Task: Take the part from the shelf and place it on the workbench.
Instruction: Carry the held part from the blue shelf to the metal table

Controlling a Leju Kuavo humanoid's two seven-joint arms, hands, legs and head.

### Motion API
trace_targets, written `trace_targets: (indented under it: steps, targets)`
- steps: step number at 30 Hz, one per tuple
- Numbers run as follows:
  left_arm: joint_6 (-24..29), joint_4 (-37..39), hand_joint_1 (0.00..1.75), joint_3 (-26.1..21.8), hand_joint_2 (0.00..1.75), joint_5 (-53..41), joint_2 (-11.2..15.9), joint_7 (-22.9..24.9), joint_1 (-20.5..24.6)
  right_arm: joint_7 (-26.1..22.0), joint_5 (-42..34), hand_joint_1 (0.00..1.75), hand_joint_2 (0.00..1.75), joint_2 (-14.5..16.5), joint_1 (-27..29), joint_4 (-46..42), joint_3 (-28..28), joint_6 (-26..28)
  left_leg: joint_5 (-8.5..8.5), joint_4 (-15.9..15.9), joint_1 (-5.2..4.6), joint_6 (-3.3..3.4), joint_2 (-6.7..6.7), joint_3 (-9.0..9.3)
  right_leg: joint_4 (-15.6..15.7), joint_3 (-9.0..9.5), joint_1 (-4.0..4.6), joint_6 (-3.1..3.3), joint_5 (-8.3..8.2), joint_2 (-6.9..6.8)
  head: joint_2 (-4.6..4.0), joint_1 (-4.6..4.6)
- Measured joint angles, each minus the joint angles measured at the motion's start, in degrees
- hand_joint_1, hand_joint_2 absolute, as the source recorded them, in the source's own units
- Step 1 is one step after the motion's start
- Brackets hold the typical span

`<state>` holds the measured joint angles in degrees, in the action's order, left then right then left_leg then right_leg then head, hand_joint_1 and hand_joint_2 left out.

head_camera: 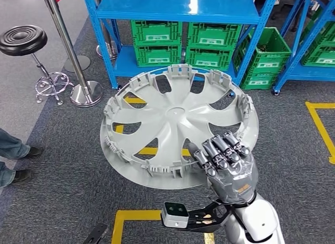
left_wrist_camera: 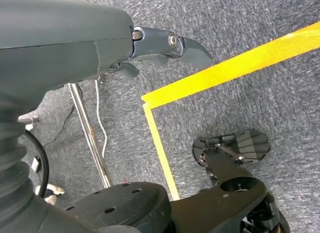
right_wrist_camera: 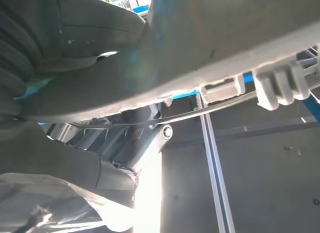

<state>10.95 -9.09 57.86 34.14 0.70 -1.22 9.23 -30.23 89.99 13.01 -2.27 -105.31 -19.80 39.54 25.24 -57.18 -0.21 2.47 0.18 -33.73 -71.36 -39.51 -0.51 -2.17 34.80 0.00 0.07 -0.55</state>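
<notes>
While the right hand (head_camera: pixel 227 157) pinches the near-right rim of the grey wheel cover (head_camera: pixel 174 123), fingers over and thumb under, the cover hangs tilted above the carpet, clear of the blue shelf (head_camera: pixel 178 13). Left hand (left_wrist_camera: pixel 166 45) holds nothing, fingers curled; likely spare.

Right silver arm entering from below in the head view, forearm raised forward, right robot hand (head_camera: pixel 227 160) gripping the wheel cover (head_camera: pixel 174 123) at its near rim, dark fingers (head_camera: pixel 221 150) curled over the edge, left robot hand (left_wrist_camera: pixel 75 38) hanging low, fingers mostly hidden.
</notes>
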Motion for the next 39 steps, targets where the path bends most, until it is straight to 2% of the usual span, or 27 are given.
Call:
trace_targets:
  steps: [1, 2, 3, 5, 6, 7, 11, 13, 15, 16, 17, 18, 20, 21, 22, 23, 26, 27, 29, 31, 32, 33, 34, 36, 37, 38, 39]
  targets:
    - [0.0, 0.0, 0.0, 0.0, 1.75, 0.01, -0.07, 0.0, -0.03, 0.02, 0.0, 1.75, 1.75, -0.03, 0.2, 0.0, 0.01, 0.0, -0.01, -0.02, 0.0, -0.02, 0.01, -0.06, -2.48, -1.02, -0.08, -0.09, 0.76, -0.01, 0.0, -0.01]
    - [0.0, 0.0, 0.0, 0.0, 1.75, 0.04, -0.13, -0.02, -0.05, 0.03, 0.0, 1.75, 1.75, -0.08, 0.38, -0.01, 0.02, 0.0, 0.0, -0.06, 0.02, -0.06, 0.02, -0.09, -2.78, -1.0, -0.15, -0.16, 0.4, -0.02, 0.0, 0.01]
    - [0.0, 0.0, 0.0, 0.0, 1.75, 0.08, -0.18, -0.05, -0.07, 0.04, 0.0, 1.75, 1.75, -0.13, 0.52, -0.03, 0.03, 0.0, 0.02, -0.14, 0.07, -0.15, 0.01, -0.09, -0.7, 0.17, -0.24, -0.19, -1.02, -0.05, 0.0, 0.0]
    - [-0.01, 0.0, 0.0, 0.0, 1.75, 0.16, -0.23, -0.14, -0.09, 0.05, 0.0, 1.75, 1.75, -0.2, 0.59, -0.17, 0.03, 0.0, 0.25, -0.49, 0.14, -0.6, -0.03, -0.13, 7.19, 4.38, -0.44, -0.3, -4.5, -0.13, 0.0, 0.01]
    - [-0.02, 0.0, 0.0, 0.0, 1.75, 0.17, -0.22, -0.17, -0.1, 0.05, 0.0, 1.75, 1.75, -0.22, 0.59, -0.26, 0.02, 0.01, 0.4, -0.87, 0.07, -0.93, -0.06, -0.28, 10.5, 6.16, -0.48, -0.22, -5.46, -0.09, 0.0, 0.03]
    - [-0.03, 0.0, 0.0, 0.0, 1.75, 0.19, -0.2, -0.19, -0.11, 0.05, 0.0, 1.75, 1.75, -0.24, 0.62, -0.36, 0.02, 0.01, 0.47, -1.16, -0.02, -1.3, -0.07, -0.48, 12.36, 7.17, -0.46, -0.08, -5.77, -0.03, 0.0, -0.01]
    - [-0.04, 0.0, 0.0, 0.0, 1.75, 0.25, -0.16, -0.19, -0.18, 0.22, 0.0, 1.75, 1.75, -0.32, 0.93, -0.61, 0.07, 0.02, 0.82, -1.9, 0.08, -2.48, -0.04, -1.01, 12.97, 7.48, -0.29, 1.09, -5.82, 0.24, 0.01, -0.22]
    - [-0.04, 0.0, 0.0, 0.0, 1.75, 0.39, -0.17, -0.19, -0.19, 0.34, 0.0, 1.75, 1.75, -0.33, 0.97, -0.77, 0.03, 0.02, 3.28, -5.73, 0.22, -3.03, -0.05, -2.56, 13.11, 7.65, -0.44, 1.71, -5.9, 0.12, 0.0, -0.42]
    - [-0.05, 0.0, 0.0, 0.0, 1.75, 0.56, -0.28, -0.2, -0.29, 0.47, 0.0, 1.75, 1.75, -0.33, 1.03, -0.87, 0.0, 0.02, 6.77, -13.36, 0.3, -3.35, -0.06, -5.89, 13.11, 7.72, -0.36, 2.06, -5.82, 0.05, 0.0, -0.58]
    - [-0.06, 0.0, 0.0, 0.0, 1.75, 0.64, -0.34, -0.2, -0.37, 0.51, 0.0, 1.75, 1.75, -0.33, 1.1, -0.87, 0.01, 0.02, 7.73, -16.55, 0.34, -3.39, -0.06, -7.39, 13.11, 7.77, -0.3, 2.14, -5.78, 0.07, 0.0, -0.6]
    - [-0.07, 0.0, 0.0, 0.0, 1.75, 0.66, -0.38, -0.2, -0.44, 0.54, 0.0, 1.75, 1.75, -0.33, 1.21, -0.87, 0.01, 0.02, 7.68, -18.05, 0.36, -3.36, -0.06, -8.15, 13.1, 7.86, -0.26, 2.2, -5.71, 0.13, 0.0, -0.59]
    - [-0.07, 0.0, 0.0, 0.0, 1.75, 0.67, -0.39, -0.2, -0.5, 0.55, 0.0, 1.75, 1.75, -0.33, 1.3, -0.87, 0.02, 0.02, 6.5, -17.32, 0.36, -3.24, -0.06, -7.91, 13.1, 7.99, -0.22, 2.25, -5.62, 0.21, 0.0, -0.6]
    - [-0.07, 0.0, 0.0, 0.0, 1.75, 0.68, -0.33, -0.2, -0.54, 0.55, 0.0, 1.75, 1.75, -0.33, 1.37, -0.88, 0.02, 0.02, 2.27, -10.46, 0.35, -2.83, -0.08, -4.93, 13.1, 8.4, -0.2, 2.18, -5.34, 0.38, 0.0, -0.6]
    - [-0.07, 0.0, 0.0, 0.0, 1.75, 0.68, -0.29, -0.2, -0.53, 0.55, 0.0, 1.75, 1.75, -0.33, 1.35, -0.89, 0.02, 0.02, 0.73, -6.84, 0.27, -2.63, -0.12, -3.32, 13.03, 8.48, -0.09, 2.03, -5.16, 0.45, 0.0, -0.6]
    - [-0.07, 0.0, 0.0, 0.0, 1.75, 0.68, -0.26, -0.2, -0.49, 0.56, 0.0, 1.75, 1.75, -0.33, 1.33, -0.9, 0.02, 0.03, 0.08, -4.05, 0.19, -2.46, -0.15, -2.11, 12.96, 8.4, 0.01, 1.85, -5.04, 0.5, 0.0, -0.61]
    - [-0.07, 0.0, 0.0, 0.0, 1.75, 0.69, -0.25, -0.19, -0.46, 0.59, 0.0, 1.75, 1.75, -0.33, 1.34, -0.92, 0.02, 0.03, 0.14, -2.65, 0.1, -2.36, -0.2, -1.58, 12.92, 8.21, 0.09, 1.64, -4.98, 0.52, 0.01, -0.59]
    - [-0.06, 0.0, 0.0, 0.0, 1.75, 0.71, -0.28, -0.17, -0.54, 0.74, 0.0, 1.75, 1.75, -0.38, 1.37, -1.0, 0.01, 0.04, 0.63, -1.72, 0.07, -1.88, -0.27, -1.39, 13.0, 7.84, 0.05, 0.84, -4.78, 0.47, 0.02, -0.56]
    - [-0.05, 0.0, 0.0, 0.0, 1.75, 0.72, -0.31, -0.17, -0.55, 0.79, 0.0, 1.75, 1.75, -0.42, 1.33, -1.04, 0.01, 0.04, 0.57, -1.46, 0.14, -1.65, -0.27, -1.27, 12.41, 7.5, 0.01, 0.59, -4.2, 0.44, 0.01, -0.53]
    - [0.0, 0.0, 0.0, 0.0, 1.75, 0.72, -0.34, -0.18, -0.38, 1.02, 0.0, 1.75, 1.75, -0.55, 1.1, -1.12, -0.05, 0.04, 0.49, -1.07, 0.21, -1.25, -0.27, -1.06, 8.05, 5.25, 0.0, 0.24, -1.72, 0.4, 0.01, -0.46]
    - [-0.01, 0.0, 0.0, 0.0, 1.75, 0.72, -0.34, -0.12, -0.22, 1.48, 0.0, 1.75, 1.75, -0.84, 0.91, -1.14, -0.2, 0.04, 0.6, -1.1, 0.12, -0.9, -0.25, -1.02, 0.98, 1.54, -0.02, 0.1, 1.01, 0.39, 0.0, -0.43]
    - [-0.03, 0.0, 0.0, 0.0, 1.75, 0.72, -0.37, -0.06, -0.2, 1.76, 0.0, 1.75, 1.75, -1.0, 0.9, -1.1, -0.27, 0.04, 0.68, -1.13, 0.07, -0.77, -0.25, -0.96, -1.3, 0.13, -0.03, 0.07, 1.29, 0.38, 0.0, -0.44]
    - [-0.05, 0.0, 0.0, 0.0, 1.75, 0.72, -0.4, 0.0, -0.2, 2.06, 0.0, 1.75, 1.75, -1.17, 0.91, -1.03, -0.34, 0.04, 0.77, -1.16, 0.05, -0.7, -0.26, -0.87, -1.92, -0.52, -0.03, 0.07, 0.64, 0.37, 0.0, -0.44]
    - [-0.06, 0.0, 0.0, 0.0, 1.75, 0.72, -0.45, 0.05, -0.21, 2.32, 0.0, 1.75, 1.75, -1.28, 0.92, -0.96, -0.37, 0.04, 0.88, -1.19, 0.05, -0.68, -0.28, -0.71, -0.37, -0.09, -0.04, 0.13, -1.05, 0.35, 0.0, -0.42]
    - [-0.03, 0.0, 0.0, 0.0, 1.75, 0.72, -0.53, 0.1, -0.22, 2.61, 0.0, 1.75, 1.75, -1.43, 0.84, -0.86, -0.39, 0.04, 1.21, -1.28, 0.01, -0.9, -0.34, -0.3, 6.35, 2.75, -0.03, 0.39, -5.08, 0.21, 0.0, -0.43]
    - [0.01, 0.0, 0.0, 0.0, 1.75, 0.72, -0.55, 0.11, -0.19, 2.67, 0.0, 1.75, 1.75, -1.47, 0.73, -0.86, -0.42, 0.04, 1.38, -1.44, -0.09, -1.11, -0.37, -0.24, 9.61, 4.33, 0.0, 0.57, -6.24, 0.17, 0.0, -0.44]
    - [0.05, 0.0, 0.0, 0.0, 1.75, 0.73, -0.55, 0.11, -0.17, 2.7, 0.0, 1.75, 1.75, -1.5, 0.65, -0.85, -0.45, 0.04, 1.46, -1.56, -0.17, -1.38, -0.36, -0.29, 11.52, 5.31, 0.06, 0.76, -6.63, 0.18, 0.0, -0.52]
    - [0.08, 0.0, 0.0, 0.0, 1.75, 0.73, -0.55, 0.11, -0.15, 2.76, 0.0, 1.75, 1.75, -1.54, 0.6, -0.85, -0.47, 0.04, 1.47, -1.66, -0.25, -1.61, -0.35, -0.39, 12.19, 5.73, 0.13, 0.93, -6.38, 0.24, 0.0, -0.61]
